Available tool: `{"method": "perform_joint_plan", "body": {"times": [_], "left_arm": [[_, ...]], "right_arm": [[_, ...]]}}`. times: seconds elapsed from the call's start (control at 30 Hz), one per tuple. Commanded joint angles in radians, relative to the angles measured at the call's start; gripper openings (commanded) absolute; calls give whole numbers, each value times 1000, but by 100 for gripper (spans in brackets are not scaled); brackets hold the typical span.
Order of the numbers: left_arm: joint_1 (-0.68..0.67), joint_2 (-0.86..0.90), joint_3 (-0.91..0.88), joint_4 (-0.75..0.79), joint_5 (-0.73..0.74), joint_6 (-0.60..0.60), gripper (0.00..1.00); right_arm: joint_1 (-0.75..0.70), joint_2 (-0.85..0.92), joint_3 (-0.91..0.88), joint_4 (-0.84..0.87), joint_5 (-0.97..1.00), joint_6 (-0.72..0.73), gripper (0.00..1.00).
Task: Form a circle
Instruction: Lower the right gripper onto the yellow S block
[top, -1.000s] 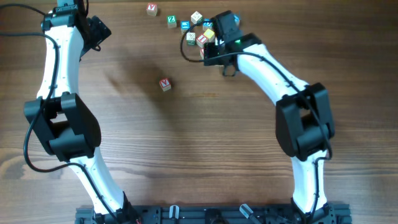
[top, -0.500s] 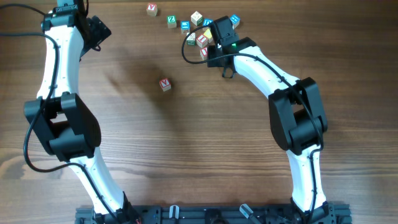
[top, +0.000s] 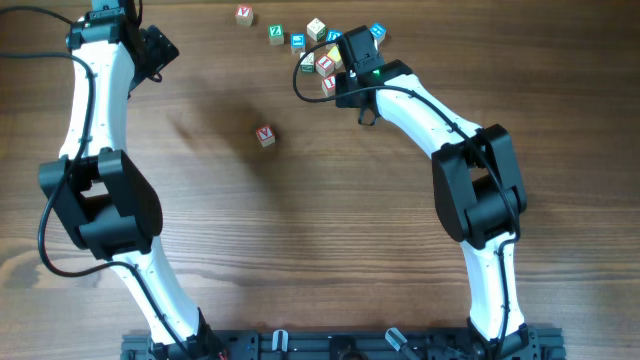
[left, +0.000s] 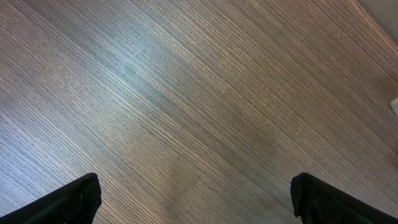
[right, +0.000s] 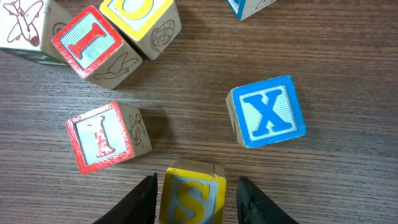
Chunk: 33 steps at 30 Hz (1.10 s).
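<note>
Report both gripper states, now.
Left gripper: open, holding nothing.
Right gripper: open, fingers either side of the yellow S cube, not clamped on it.

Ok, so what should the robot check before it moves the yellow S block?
1. Yellow S cube sits between the fingers of the right end effector: ok.
2. Fingers pressing on that cube: not ok, a thin gap shows on each side.
3. Lower red I cube and blue X cube stand apart from the fingers: ok.
4. Ring of cubes tight: not ok, wide gaps lie between the cubes.
5. Left end effector out of the way: ok, it is open over bare table.
</note>
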Motion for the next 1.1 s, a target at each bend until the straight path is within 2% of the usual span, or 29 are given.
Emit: {"method": "perform_joint_plan", "body": {"times": [0.0, 0.13, 0.37, 0.53, 0.6, 0.67, 0.73, 0.77, 0.8, 0.9, 0.97, 1.07], "left_arm": [[1, -3, 10, -1, -13, 5, 100], [1, -3, 10, -1, -13, 5, 100], [1, -3, 10, -1, -13, 5, 100], [1, -3, 10, -1, -13, 5, 100], [1, -3, 10, -1, -13, 5, 100], [1, -3, 10, -1, -13, 5, 100], [1, -3, 10, -1, -13, 5, 100], [1, -3, 10, -1, -13, 5, 100], [1, -3, 10, -1, -13, 5, 100], [1, -3, 10, -1, -13, 5, 100], [1, -3, 10, -1, -13, 5, 100], [1, -3, 10, -1, -13, 5, 100]], "right_arm": [[-1, 25, 1, 11, 26, 1, 39], [-1, 26, 1, -2, 21, 3, 44], [-1, 26, 1, -38, 18, 3, 38], [-1, 26, 1, -40, 18, 4, 45], [-1, 26, 1, -40, 18, 3, 37], [-1, 26, 1, -40, 18, 4, 33], [-1, 26, 1, -41, 18, 3, 39], [-1, 26, 1, -45, 18, 3, 50], [-1, 26, 1, -49, 18, 4, 50], [-1, 27, 0, -56, 18, 3, 46], [-1, 27, 0, -52, 18, 3, 33], [-1, 27, 0, -56, 18, 4, 33]]}}
